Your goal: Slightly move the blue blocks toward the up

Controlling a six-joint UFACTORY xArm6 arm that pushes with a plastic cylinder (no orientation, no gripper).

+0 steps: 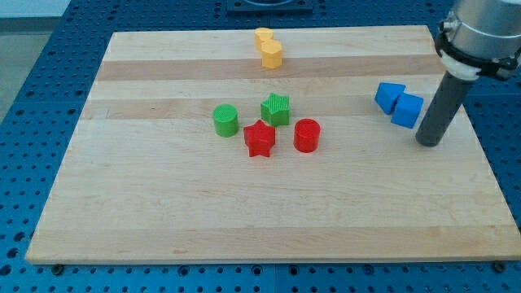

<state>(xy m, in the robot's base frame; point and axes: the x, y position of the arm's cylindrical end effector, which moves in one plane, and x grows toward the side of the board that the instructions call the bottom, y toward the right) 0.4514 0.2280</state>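
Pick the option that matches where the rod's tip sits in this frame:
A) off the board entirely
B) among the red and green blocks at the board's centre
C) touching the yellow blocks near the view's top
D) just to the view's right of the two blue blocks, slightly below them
D: my tip rests on the board just right of and slightly below the two blue blocks, far from the centre cluster and the yellow pair.

A single camera looks down at a slant from beyond the near edge of the pale wooden counter (269, 220), taking in three of the four corners.
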